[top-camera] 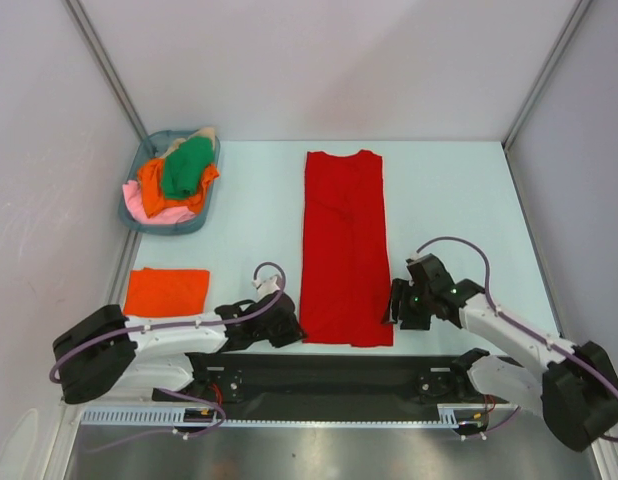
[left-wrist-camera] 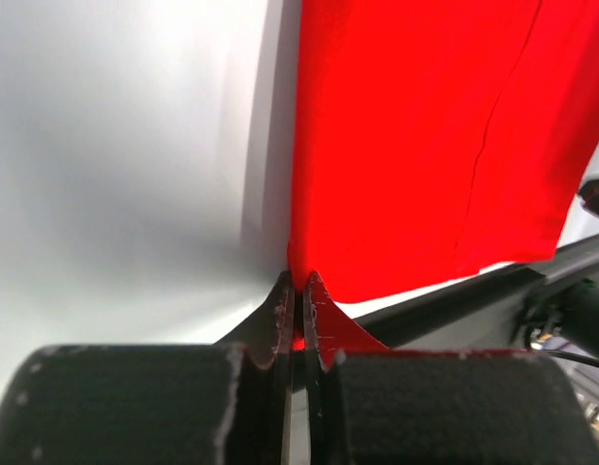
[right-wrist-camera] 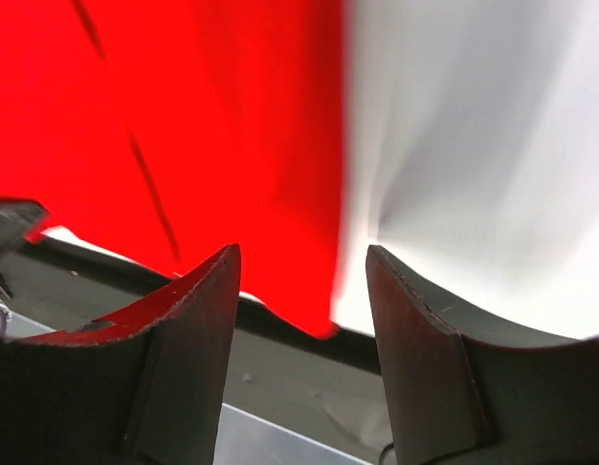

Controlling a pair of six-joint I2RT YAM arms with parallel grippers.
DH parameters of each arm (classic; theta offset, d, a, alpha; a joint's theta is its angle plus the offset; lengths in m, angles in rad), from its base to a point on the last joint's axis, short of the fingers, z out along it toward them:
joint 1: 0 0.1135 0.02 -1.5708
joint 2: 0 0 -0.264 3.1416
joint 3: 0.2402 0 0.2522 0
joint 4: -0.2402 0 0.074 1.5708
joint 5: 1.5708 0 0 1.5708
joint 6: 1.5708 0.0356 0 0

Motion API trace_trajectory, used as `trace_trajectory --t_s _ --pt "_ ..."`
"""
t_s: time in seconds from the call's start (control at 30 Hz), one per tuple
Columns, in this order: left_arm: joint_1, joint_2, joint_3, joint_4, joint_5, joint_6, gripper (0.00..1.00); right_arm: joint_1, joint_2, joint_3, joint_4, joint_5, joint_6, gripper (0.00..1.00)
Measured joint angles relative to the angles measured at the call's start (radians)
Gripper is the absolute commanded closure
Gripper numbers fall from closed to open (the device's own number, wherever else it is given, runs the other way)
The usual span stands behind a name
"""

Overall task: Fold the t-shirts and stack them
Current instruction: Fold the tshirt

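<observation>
Roughly one done: orange t-shirt folded, near-left on desk. Red t-shirt mid-desk, a long strip; left hand clamped on its near-left corner, right hand agape at the near-right. Green t-shirt and others wait in basket.

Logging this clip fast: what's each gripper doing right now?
Left gripper: shut on the red t-shirt, at its near left corner.
Right gripper: open, at its near right corner.
</observation>
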Motion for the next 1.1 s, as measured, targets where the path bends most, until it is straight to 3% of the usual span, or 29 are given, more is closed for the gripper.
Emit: trace_trajectory --t_s 0.3,0.37,0.5,0.6,0.73,0.87,0.9,0.97,1.0,1.03,1.07,1.1 --pt "0.027 -0.085 -0.066 0.01 0.003 0.055 0.88 0.042 -0.175 -0.086 -0.002 -0.01 0.1 0.43" --pt "0.029 -0.083 -0.072 0.032 0.01 0.058 0.83 0.052 -0.175 -0.147 0.018 -0.036 0.129 0.45" --pt "0.031 -0.086 -0.077 0.059 0.026 0.074 0.56 0.074 -0.202 -0.186 0.068 -0.08 0.182 0.47" --pt "0.031 -0.14 -0.098 0.062 0.021 0.072 0.47 0.076 -0.205 -0.203 0.099 -0.093 0.199 0.53" --pt "0.031 -0.205 -0.119 0.025 0.001 0.073 0.46 0.078 -0.203 -0.215 0.124 -0.103 0.217 0.53" --pt "0.033 -0.206 -0.121 0.017 -0.003 0.077 0.54 0.08 -0.201 -0.219 0.131 -0.103 0.232 0.55" --pt "0.034 -0.201 -0.121 0.019 -0.002 0.078 0.6 0.08 -0.201 -0.22 0.134 -0.103 0.234 0.58" --pt "0.035 -0.187 -0.121 0.024 -0.002 0.082 0.69 0.08 -0.201 -0.229 0.144 -0.103 0.236 0.75" --pt "0.036 -0.179 -0.121 0.028 -0.002 0.085 0.83 0.081 -0.201 -0.236 0.146 -0.104 0.241 0.81" --pt "0.038 -0.172 -0.121 0.029 -0.002 0.095 0.91 0.08 -0.203 -0.244 0.148 -0.108 0.247 0.91" --pt "0.039 -0.165 -0.121 0.029 -0.005 0.097 0.99 0.082 -0.209 -0.251 0.148 -0.109 0.249 0.94" --pt "0.042 -0.159 -0.121 0.033 -0.002 0.106 1.0 0.082 -0.216 -0.257 0.146 -0.108 0.257 1.0"
